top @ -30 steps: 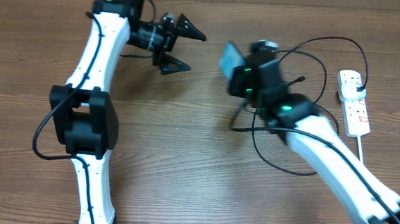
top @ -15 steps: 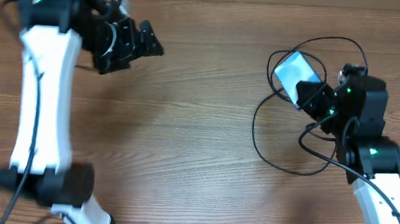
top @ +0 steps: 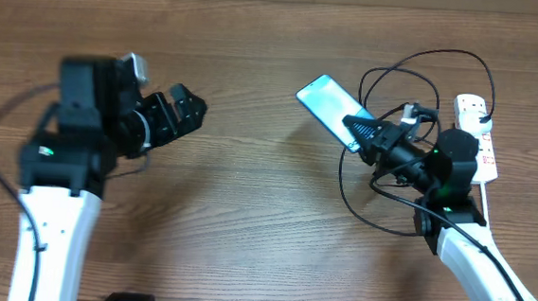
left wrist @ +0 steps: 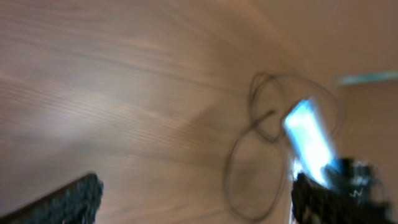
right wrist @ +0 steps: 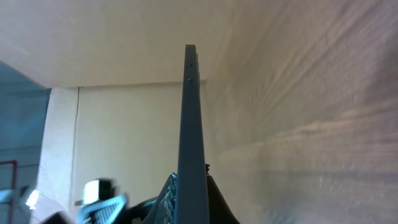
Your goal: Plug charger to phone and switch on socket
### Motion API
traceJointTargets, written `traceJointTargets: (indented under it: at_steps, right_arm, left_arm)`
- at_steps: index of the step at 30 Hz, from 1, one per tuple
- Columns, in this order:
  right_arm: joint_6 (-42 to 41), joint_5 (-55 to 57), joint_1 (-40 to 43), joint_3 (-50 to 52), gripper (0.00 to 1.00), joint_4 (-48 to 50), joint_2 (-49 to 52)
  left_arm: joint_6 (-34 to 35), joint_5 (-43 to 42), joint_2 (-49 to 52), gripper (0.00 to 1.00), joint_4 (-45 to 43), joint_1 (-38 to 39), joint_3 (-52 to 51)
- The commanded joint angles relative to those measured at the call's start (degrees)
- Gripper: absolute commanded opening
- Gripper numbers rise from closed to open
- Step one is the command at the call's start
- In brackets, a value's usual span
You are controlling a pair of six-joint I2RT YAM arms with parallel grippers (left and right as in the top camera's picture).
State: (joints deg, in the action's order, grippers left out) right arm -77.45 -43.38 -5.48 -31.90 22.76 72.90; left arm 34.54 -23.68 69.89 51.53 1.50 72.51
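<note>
My right gripper (top: 363, 134) is shut on the phone (top: 328, 103), a slim slab with a teal screen, held above the table right of centre. In the right wrist view the phone (right wrist: 190, 130) shows edge-on between my fingers (right wrist: 193, 193). The charger, a thin black cable (top: 379, 210), lies in loose loops under and behind my right arm; its plug tip does not show clearly. The socket, a white power strip (top: 479, 137), lies at the far right. My left gripper (top: 178, 114) is open and empty at the left. The blurred left wrist view shows the phone (left wrist: 308, 140) and the cable loops (left wrist: 249, 180) in the distance.
The thick white cord (top: 487, 199) runs from the power strip toward the front right. The wooden table (top: 245, 215) spans the view, with its back edge (top: 260, 0) at the top.
My right arm has swung, turning the phone so that it points up and left with the screen up. My left arm has moved from the back left toward the front left.
</note>
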Motion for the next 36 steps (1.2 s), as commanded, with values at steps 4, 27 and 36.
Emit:
traceJointTargets:
  at_steps: [4,27,36]
  right_arm:
    - [-13.40,3.50,-5.16,0.02,0.04,1.18,2.69]
    - [-23.39,16.72,-21.05,0.02,0.04,2.95,3.69]
    - [-25.22,16.79,-24.98,0.00,0.04,9.53,3.69]
  left_arm:
    - [35.65,-23.74,2.99,1.00,-33.88,0.83,-23.76]
    - [50.36,-23.78,12.11,0.66,-51.98,9.33,-25.16]
    - [50.36,-23.69,12.11,0.59,-51.98,9.84,-25.16]
